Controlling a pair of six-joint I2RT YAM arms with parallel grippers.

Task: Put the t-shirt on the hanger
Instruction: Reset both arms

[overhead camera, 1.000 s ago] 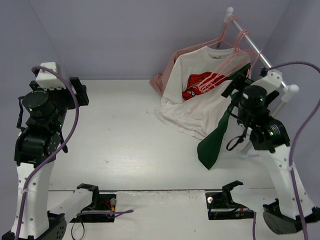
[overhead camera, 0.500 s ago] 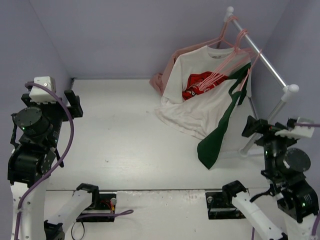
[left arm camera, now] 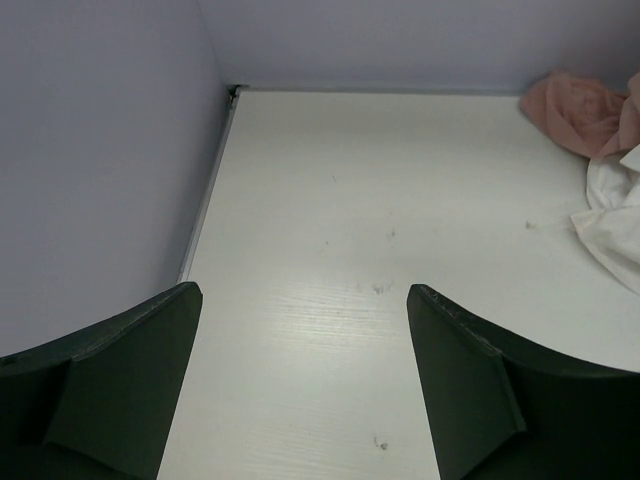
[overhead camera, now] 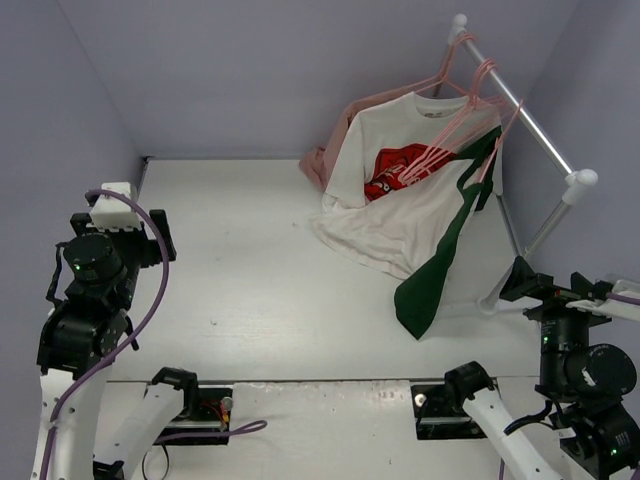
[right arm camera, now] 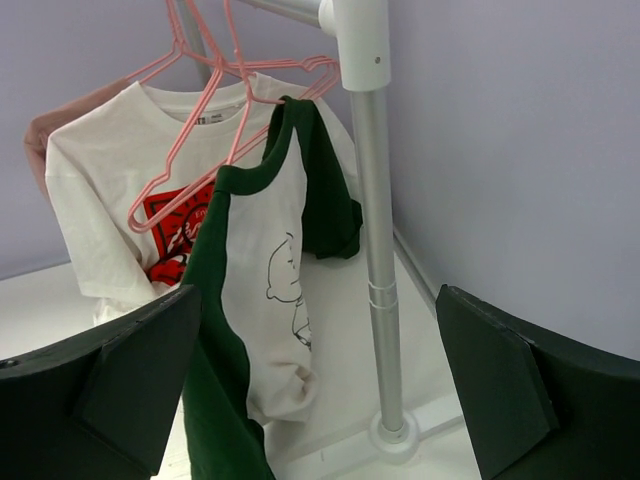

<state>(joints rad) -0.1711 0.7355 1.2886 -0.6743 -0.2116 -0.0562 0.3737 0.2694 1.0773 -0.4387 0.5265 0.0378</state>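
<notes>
The green and white t-shirt hangs from a pink hanger on the rail at the back right, its lower end draped down to the table. In the right wrist view its white body with a line drawing and green side panel hang left of the post. My right gripper is open and empty, well short of the shirt, at the near right. My left gripper is open and empty over bare table at the left.
A white t-shirt with a red logo and a pale pink garment hang on other pink hangers on the same rail. The rail's post stands on a round base by the right wall.
My right gripper has drawn back from the t-shirt at the rail toward the near edge. My left arm has also pulled back and lower. The t-shirt stays hanging.
</notes>
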